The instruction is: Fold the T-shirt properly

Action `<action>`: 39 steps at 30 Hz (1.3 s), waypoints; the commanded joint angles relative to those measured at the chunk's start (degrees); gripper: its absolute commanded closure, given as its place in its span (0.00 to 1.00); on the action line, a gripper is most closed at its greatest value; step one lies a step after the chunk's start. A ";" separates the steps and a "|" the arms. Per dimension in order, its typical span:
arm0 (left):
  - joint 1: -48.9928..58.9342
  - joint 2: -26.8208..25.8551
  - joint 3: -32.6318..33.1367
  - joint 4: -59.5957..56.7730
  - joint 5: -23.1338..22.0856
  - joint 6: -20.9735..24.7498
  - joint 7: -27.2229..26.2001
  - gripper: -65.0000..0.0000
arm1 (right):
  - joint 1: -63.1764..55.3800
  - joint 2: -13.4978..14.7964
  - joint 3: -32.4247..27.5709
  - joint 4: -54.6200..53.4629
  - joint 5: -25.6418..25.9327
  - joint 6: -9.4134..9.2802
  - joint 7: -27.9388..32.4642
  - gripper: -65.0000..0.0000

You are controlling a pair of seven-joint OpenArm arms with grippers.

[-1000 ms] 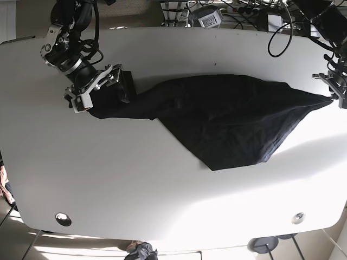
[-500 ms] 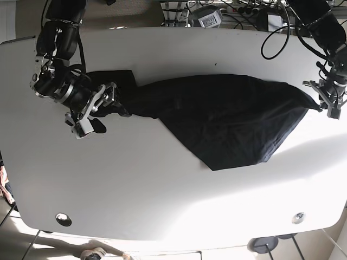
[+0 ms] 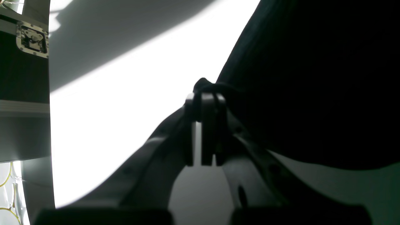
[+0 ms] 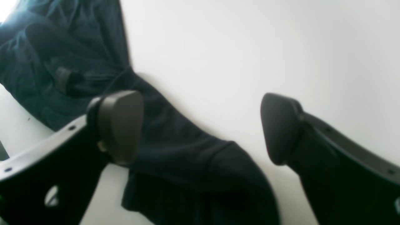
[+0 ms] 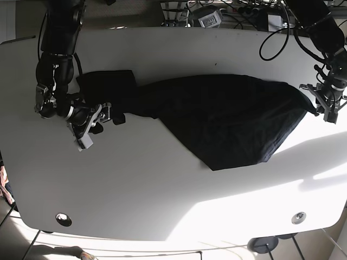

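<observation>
A black T-shirt [image 5: 217, 119] lies spread and rumpled across the white table [image 5: 162, 189]. My left gripper [image 5: 321, 105], at the right of the base view, is shut on the shirt's right corner. The left wrist view shows its jaws [image 3: 203, 100] pinching a bunched bit of the black fabric [image 3: 312, 78]. My right gripper [image 5: 101, 125], at the left of the base view, is open and empty, just in front of the shirt's left end. In the right wrist view its fingers [image 4: 120, 125] stand wide apart over a dark fold of the shirt [image 4: 175, 162].
Cables and small devices [image 5: 209, 16] crowd the table's far edge. Two round holes [image 5: 63, 219] [image 5: 297, 218] sit near the front corners. A black case with a metal latch [image 3: 31, 42] stands beside the table in the left wrist view.
My right gripper has stayed open and moved toward the table's front. My left gripper has drawn the right corner slightly inward.
</observation>
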 commanded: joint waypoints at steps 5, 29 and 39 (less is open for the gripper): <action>-0.73 -1.35 -0.23 1.03 -0.55 0.36 -1.04 1.00 | -0.95 -0.72 0.01 0.91 0.91 0.56 0.18 0.13; -5.65 -1.35 -0.14 1.12 -0.64 0.36 -0.96 1.00 | -9.04 -4.32 5.82 19.37 1.52 0.56 0.10 0.97; -23.50 0.41 7.25 1.12 -0.37 0.36 10.38 1.00 | -0.33 -3.88 8.28 23.94 0.91 0.56 0.01 0.97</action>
